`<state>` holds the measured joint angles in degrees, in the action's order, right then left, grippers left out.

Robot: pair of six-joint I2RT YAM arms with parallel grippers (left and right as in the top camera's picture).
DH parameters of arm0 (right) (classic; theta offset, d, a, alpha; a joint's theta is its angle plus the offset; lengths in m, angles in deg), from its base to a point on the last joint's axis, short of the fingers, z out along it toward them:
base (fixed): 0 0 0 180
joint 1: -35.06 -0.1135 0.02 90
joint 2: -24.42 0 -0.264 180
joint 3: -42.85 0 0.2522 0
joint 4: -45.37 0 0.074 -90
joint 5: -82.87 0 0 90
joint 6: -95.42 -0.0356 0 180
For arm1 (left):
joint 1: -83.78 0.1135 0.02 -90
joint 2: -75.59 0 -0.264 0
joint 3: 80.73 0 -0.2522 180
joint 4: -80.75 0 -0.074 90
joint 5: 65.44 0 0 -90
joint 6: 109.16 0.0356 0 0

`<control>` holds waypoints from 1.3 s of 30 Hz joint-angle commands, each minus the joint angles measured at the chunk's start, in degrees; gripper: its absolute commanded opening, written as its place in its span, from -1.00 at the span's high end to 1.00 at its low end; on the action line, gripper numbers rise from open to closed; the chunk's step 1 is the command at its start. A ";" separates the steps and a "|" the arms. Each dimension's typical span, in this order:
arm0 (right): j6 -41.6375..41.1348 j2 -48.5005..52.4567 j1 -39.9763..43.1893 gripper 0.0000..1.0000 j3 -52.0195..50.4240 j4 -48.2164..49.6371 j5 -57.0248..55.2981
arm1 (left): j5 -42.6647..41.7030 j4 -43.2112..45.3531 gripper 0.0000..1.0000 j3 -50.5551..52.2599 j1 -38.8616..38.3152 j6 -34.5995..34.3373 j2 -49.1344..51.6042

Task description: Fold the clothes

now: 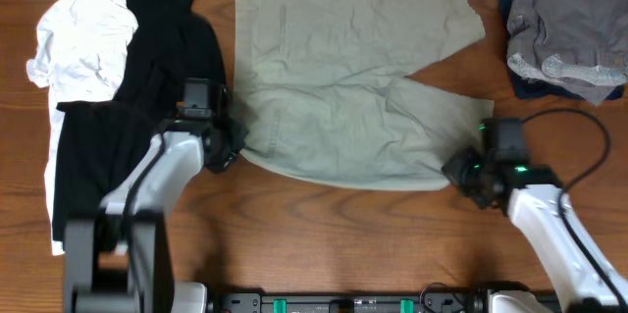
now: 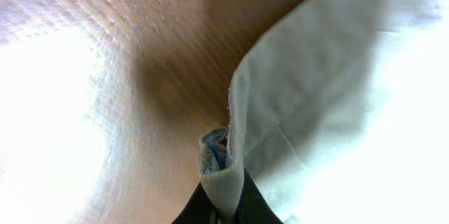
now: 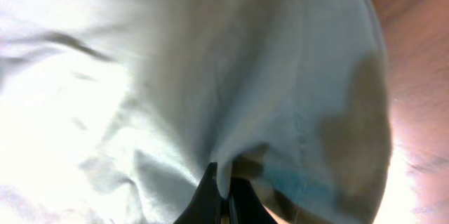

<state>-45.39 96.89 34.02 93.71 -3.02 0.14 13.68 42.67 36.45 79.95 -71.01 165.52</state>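
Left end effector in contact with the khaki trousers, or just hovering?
Touching. Left wrist view: the left end effector is shut on the edge of the khaki trousers.

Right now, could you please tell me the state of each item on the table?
Khaki trousers: spread flat, unfolded, gripped at both near corners.
White garment: crumpled.
Black garment: spread loosely.
Grey garment: folded.
Left end effector: shut on khaki trousers.
Right end effector: shut on khaki trousers.
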 commanded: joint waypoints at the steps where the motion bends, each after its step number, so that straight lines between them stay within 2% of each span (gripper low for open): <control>1: 7.39 -4.33 3.17 0.98 5.46 -5.60 1.16 | -0.46 -2.62 0.88 0.07 0.44 5.99 -9.99; 7: 11.26 -10.12 7.17 0.98 14.64 -17.77 1.14 | -0.28 -9.18 0.88 0.07 0.39 8.81 -26.23; 13: 15.45 -14.05 9.09 0.98 24.50 -27.69 1.14 | -0.28 -15.93 0.88 0.07 0.37 8.76 -38.93; 18: 17.94 -15.82 9.11 0.98 31.69 -36.85 1.18 | -0.28 -21.64 0.88 0.07 0.15 8.74 -47.95; 21: 20.06 -16.06 9.11 0.98 33.53 -39.06 1.18 | -0.13 -23.69 0.88 0.07 0.17 8.74 -50.90; 26: 22.82 -13.49 9.11 0.98 33.18 -33.79 0.66 | 3.39 -23.82 0.88 0.09 0.17 8.76 -49.55; 32: 23.43 -4.26 8.83 0.98 33.18 -23.82 1.29 | 6.03 -20.20 0.88 0.09 0.17 8.76 -41.44; 39: 27.17 9.05 8.55 0.98 33.18 -9.33 3.78 | 7.15 -7.85 0.88 0.09 0.17 8.79 -25.88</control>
<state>-21.46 102.40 41.89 125.97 -15.52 9.18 13.53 32.42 36.60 79.31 -63.69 135.07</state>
